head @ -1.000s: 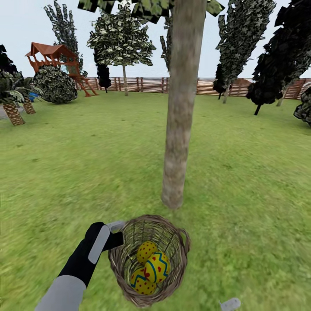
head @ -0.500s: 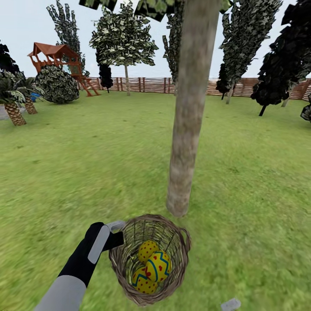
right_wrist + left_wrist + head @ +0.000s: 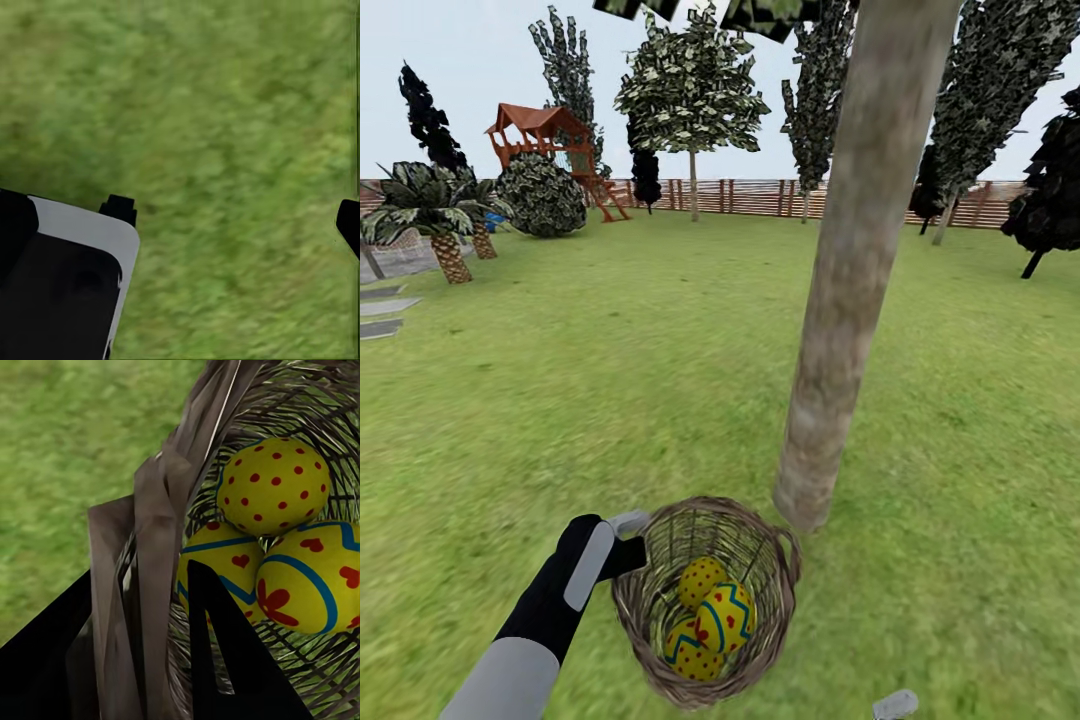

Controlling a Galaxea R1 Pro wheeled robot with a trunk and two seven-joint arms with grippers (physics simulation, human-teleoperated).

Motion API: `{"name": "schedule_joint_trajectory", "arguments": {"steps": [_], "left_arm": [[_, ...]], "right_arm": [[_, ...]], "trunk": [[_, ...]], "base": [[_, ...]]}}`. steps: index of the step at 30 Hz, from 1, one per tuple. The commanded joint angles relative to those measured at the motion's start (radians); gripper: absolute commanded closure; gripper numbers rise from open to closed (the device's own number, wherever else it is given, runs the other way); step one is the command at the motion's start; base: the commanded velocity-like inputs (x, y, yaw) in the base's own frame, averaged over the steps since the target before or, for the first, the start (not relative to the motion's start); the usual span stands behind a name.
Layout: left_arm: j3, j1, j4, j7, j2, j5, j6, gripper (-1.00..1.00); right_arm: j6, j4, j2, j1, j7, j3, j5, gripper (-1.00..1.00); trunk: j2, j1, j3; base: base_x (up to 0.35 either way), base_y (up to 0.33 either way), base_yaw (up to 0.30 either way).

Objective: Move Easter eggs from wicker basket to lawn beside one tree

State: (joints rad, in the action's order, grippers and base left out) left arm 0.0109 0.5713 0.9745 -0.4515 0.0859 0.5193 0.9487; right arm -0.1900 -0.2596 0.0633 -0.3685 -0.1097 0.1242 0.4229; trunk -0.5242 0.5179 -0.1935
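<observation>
Nearby, on the lawn [image 3: 560,400]: tree [image 3: 840,340], thick pale trunk, its foot just beyond and right of the basket's far rim. Farther off: palm [image 3: 445,225], red play tower [image 3: 550,140], slatted fence [image 3: 760,197], grey paving slabs [image 3: 385,305] at far left.

Basket [image 3: 705,600]: brown wicker, carried by the left arm. Contents: three yellow eggs [image 3: 712,615], red dots and blue bands, clustered and touching.

Left gripper [image 3: 139,615]: fingers [image 3: 225,660] closed on the basket's rim, one inside, one outside.

Right gripper [image 3: 232,217]: fingers spread wide, holding nothing, grass below.
</observation>
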Motion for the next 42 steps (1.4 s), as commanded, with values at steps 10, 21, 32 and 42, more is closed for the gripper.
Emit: {"name": "schedule_joint_trajectory", "arguments": {"steps": [10, 21, 32, 42], "left_arm": [[0.001, 0.001, 0.001, -0.010, 0.000, 0.019, -0.001, 1.00], [0.001, 0.001, 0.001, -0.010, 0.000, 0.019, 0.001, 1.00], [0.001, 0.001, 0.001, -0.010, 0.001, 0.019, 0.001, 1.00], [0.000, 0.001, 0.001, -0.010, 0.001, 0.019, 0.001, 1.00]], "right_arm": [[-0.014, -0.269, 0.046, -0.001, -0.014, 0.053, -0.063, -1.00], [-0.015, -0.339, 0.053, -0.001, -0.013, 0.111, -0.064, -1.00], [-0.016, -0.348, 0.052, -0.001, -0.013, 0.111, -0.064, -1.00], [-0.016, -0.347, 0.052, -0.001, -0.013, 0.111, -0.064, -1.00]], "trunk": [[-0.002, 0.001, -0.002], [-0.002, 0.001, -0.002], [-0.002, 0.001, -0.002], [-0.051, 0.028, -0.024]], "base": [[0.330, -0.135, 0.000], [0.136, -0.065, 0.000], [0.048, 0.000, 0.000], [0.000, 0.000, 0.000]]}}
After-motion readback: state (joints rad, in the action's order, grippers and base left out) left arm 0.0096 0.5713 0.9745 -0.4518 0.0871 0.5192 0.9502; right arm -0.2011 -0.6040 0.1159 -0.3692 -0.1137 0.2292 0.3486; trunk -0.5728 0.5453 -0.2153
